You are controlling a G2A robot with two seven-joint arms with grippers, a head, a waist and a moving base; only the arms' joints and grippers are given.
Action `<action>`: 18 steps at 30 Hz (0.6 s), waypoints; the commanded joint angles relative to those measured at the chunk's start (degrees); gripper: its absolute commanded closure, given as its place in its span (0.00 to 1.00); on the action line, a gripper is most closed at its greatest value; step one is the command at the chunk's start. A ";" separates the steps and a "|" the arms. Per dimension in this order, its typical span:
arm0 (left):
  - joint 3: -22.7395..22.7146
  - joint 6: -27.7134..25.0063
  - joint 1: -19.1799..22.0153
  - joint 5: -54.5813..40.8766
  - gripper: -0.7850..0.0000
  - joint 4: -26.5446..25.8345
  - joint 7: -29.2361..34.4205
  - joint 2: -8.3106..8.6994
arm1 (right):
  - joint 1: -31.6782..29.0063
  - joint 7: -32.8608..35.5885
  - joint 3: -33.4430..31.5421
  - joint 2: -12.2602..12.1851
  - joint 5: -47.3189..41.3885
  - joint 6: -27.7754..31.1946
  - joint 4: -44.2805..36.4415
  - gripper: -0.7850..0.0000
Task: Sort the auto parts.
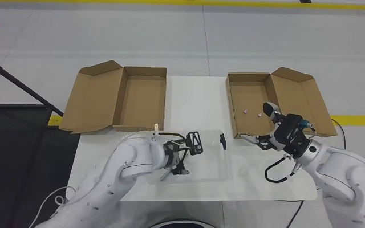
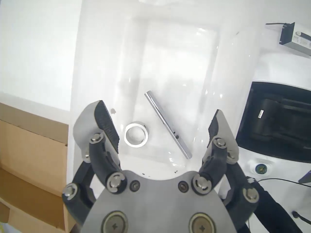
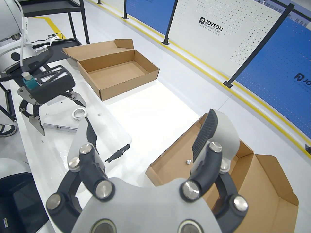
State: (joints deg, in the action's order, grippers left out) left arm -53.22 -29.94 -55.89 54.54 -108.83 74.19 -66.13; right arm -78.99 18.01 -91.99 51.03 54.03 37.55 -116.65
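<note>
- Left pincer [image 2: 160, 112]: fingers spread wide, holding nothing. It hangs fingertips-down over the clear tray [image 1: 217, 166], well above the tray floor. Neither tip touches the floor.
- Metal ring [image 2: 136, 137]: lies flat on the tray floor under the left pincer, inside the span of its fingers and nearer one finger.
- Metal rod [image 2: 167, 124]: lies flat on the tray floor just beside the ring, not touching it. It sits under the same pincer, running aslant between the two fingers.
- Right pincer [image 3: 148, 118]: fingers spread, empty. The arm comes in from the robot's right, and the pincer is held over the wall of the right cardboard box [image 3: 170, 157] nearest the tray. It faces across the tabletop [image 1: 199, 102] towards the left pincer.
- Small bolt [image 3: 188, 162]: rests on the floor of the right box, below the right pincer (the top view shows two small parts there, close together).
- Black scrap [image 3: 117, 152]: lies at the tray end nearer the right pincer, between the two pincers.
- Left cardboard box [image 3: 116, 73]: open, beyond the left pincer and well apart from the right pincer.
</note>
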 commanded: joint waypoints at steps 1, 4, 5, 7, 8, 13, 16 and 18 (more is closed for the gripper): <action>0.82 3.86 1.82 -0.88 0.00 1.96 2.07 -0.37 | 0.00 0.00 0.00 0.00 0.00 0.00 0.00 0.00; 2.03 8.54 3.39 -2.68 0.00 4.33 3.76 -0.92 | 0.00 0.00 0.00 0.00 0.00 0.00 0.00 0.00; 2.32 9.29 3.77 -2.94 0.00 4.56 4.04 -1.03 | 0.00 0.00 0.00 0.00 0.00 0.00 0.00 0.00; 2.32 9.29 3.77 -2.94 0.00 4.56 4.04 -1.03 | 0.00 0.00 0.00 0.00 0.00 0.00 0.00 0.00; 2.32 9.29 3.77 -2.94 0.00 4.56 4.04 -1.03 | 0.00 0.00 0.00 0.00 0.00 0.00 0.00 0.00; 2.33 9.33 3.60 -2.98 0.00 4.63 3.62 -1.03 | 0.00 0.00 0.00 0.00 0.00 0.00 0.00 0.00; 3.09 9.68 3.22 -2.89 0.00 6.69 2.97 -1.09 | 0.00 0.00 0.00 0.00 0.00 0.00 0.00 0.00; 3.95 11.20 4.39 -3.86 0.00 7.52 4.16 -1.43 | 0.00 0.00 0.00 0.00 0.00 0.00 0.00 0.00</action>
State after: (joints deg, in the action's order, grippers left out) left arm -49.79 -19.67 -52.21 51.38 -101.74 77.60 -67.36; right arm -78.99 18.01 -91.99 51.03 54.03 37.55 -116.65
